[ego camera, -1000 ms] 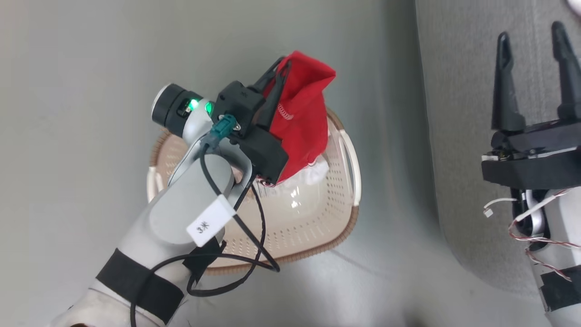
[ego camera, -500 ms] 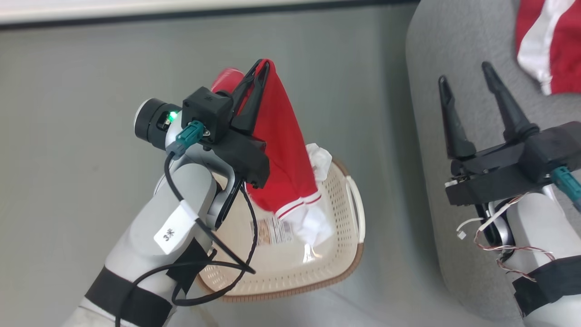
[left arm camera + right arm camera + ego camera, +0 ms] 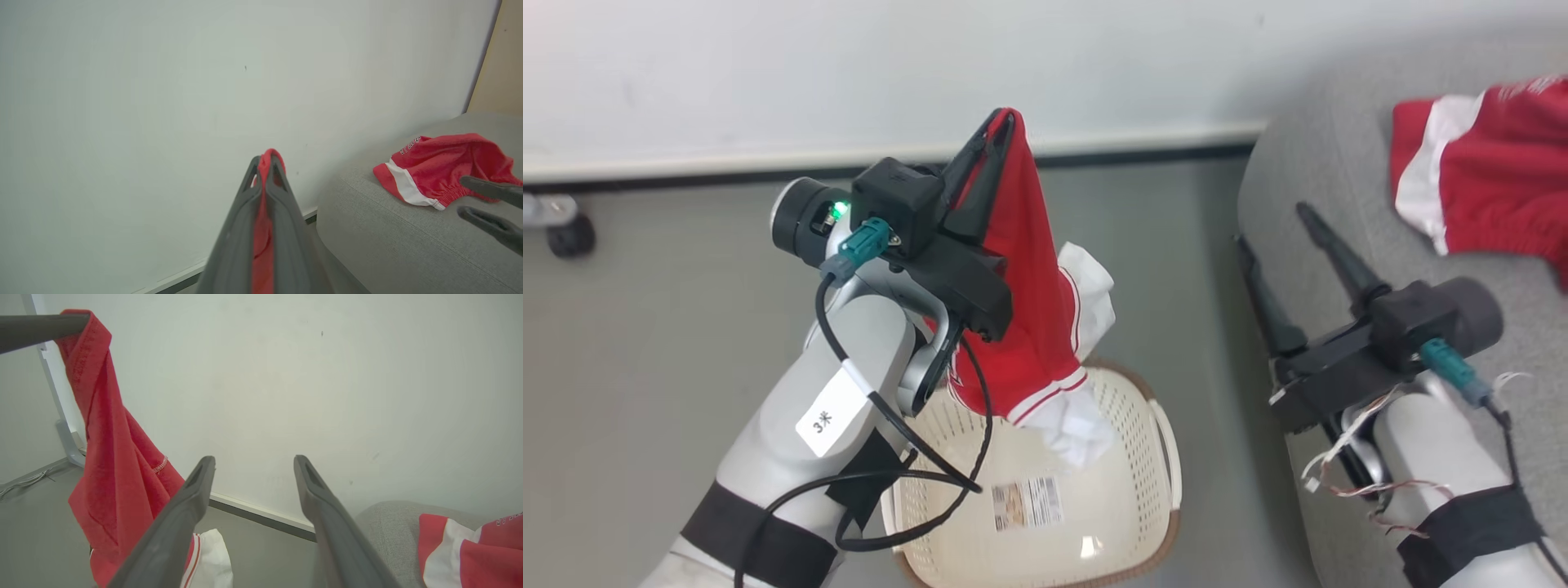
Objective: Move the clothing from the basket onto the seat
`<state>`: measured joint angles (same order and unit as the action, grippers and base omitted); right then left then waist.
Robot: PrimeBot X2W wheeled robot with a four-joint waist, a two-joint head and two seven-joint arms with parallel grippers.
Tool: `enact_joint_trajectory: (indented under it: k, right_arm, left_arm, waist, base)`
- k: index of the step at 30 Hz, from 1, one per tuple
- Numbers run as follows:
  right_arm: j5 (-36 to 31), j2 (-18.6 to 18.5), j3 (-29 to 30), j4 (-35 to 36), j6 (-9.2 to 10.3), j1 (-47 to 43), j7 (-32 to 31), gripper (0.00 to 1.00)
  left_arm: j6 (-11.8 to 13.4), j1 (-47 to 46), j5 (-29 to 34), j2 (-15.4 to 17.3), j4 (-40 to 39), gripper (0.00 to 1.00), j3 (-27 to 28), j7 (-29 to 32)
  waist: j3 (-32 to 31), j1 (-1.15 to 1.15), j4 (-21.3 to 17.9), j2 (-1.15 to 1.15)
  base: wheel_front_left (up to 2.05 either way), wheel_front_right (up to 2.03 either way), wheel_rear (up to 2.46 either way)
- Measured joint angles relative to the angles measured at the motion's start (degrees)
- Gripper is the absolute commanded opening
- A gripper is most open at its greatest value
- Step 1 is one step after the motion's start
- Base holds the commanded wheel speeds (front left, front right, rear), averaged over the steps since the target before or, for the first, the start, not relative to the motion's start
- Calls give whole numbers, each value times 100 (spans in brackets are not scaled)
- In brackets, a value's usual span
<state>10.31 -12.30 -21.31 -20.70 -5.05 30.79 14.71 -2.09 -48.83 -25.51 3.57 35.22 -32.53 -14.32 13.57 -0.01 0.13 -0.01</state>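
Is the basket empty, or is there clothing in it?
Empty as far as shown: the basket floor is bare except a label; the left gripper holds the garment above it. The arm hides one corner.

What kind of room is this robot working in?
Probably a living-room mock-up, perhaps in a lab: a grey sofa, a laundry basket on a grey floor, and a plain white wall.

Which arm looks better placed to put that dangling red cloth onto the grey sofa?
Right, most likely. The left pincer is shut on the red mesh garment, which hangs above the cream perforated basket. The right pincer hovers open and empty near the grey fabric sofa.
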Motion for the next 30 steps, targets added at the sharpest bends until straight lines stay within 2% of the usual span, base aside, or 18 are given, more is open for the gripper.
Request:
enact_joint_trajectory:
  k: [10,17,30]
  right_arm:
    - [90,311,-478,-711,-141,-121,-1,100]
    - [188,512,-835,-1070,-201,-168,0,100]
    - [467,633,-1607,-1328,-203,-165,0,100]
  left_arm:
    - [-101,7,-76,-93,374,0,-238,3]
    - [-143,166,-218,-131,277,0,-442,102]
    - [-90,268,-310,-136,-81,0,-642,278]
  waist:
    - [-850,0,173,1]
    - [-1365,0,348,0]
    - [-1744,0,740,0]
  base:
    - [0,0,0]
    - [0,0,0]
    - [0,0,0]
